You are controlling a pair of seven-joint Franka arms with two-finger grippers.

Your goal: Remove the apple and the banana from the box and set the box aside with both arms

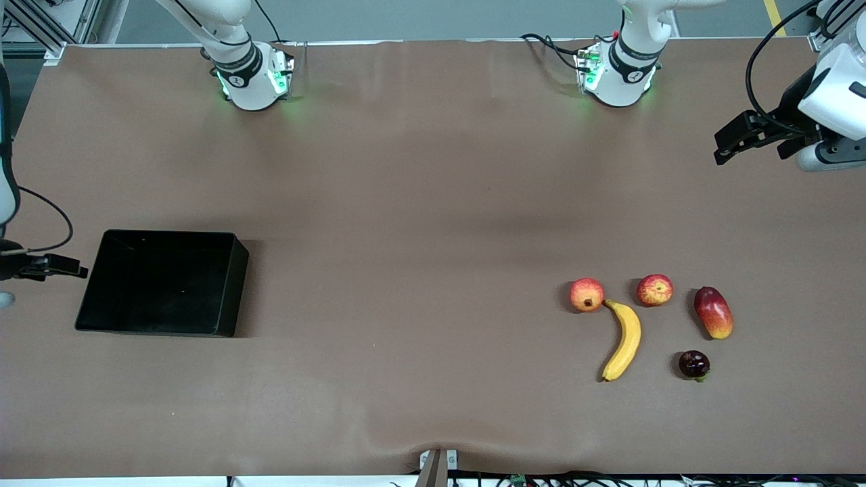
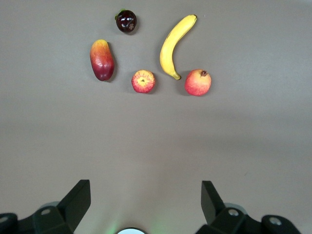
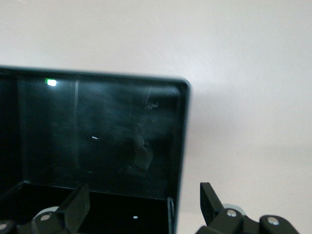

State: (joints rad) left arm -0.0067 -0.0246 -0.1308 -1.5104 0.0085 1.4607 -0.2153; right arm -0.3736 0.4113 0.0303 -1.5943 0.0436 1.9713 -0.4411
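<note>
The black box (image 1: 234, 291) lies at the right arm's end of the table, empty. My right gripper (image 1: 80, 269) is open in the air above the box's edge, and in the right wrist view (image 3: 144, 202) a corner of the box (image 3: 184, 126) shows between its fingers. The banana (image 1: 624, 340) and the apple (image 1: 655, 289) lie toward the left arm's end. My left gripper (image 1: 718, 147) is open and empty, up in the air over bare table. Its wrist view (image 2: 145, 200) shows the banana (image 2: 173, 45) and the apple (image 2: 143, 81) well apart from it.
A pomegranate (image 1: 586, 295) lies just beside the banana's tip. A red-yellow mango (image 1: 713, 312) and a dark round fruit (image 1: 694, 364) lie beside the apple. The arms' bases (image 1: 254, 78) stand along the edge farthest from the front camera.
</note>
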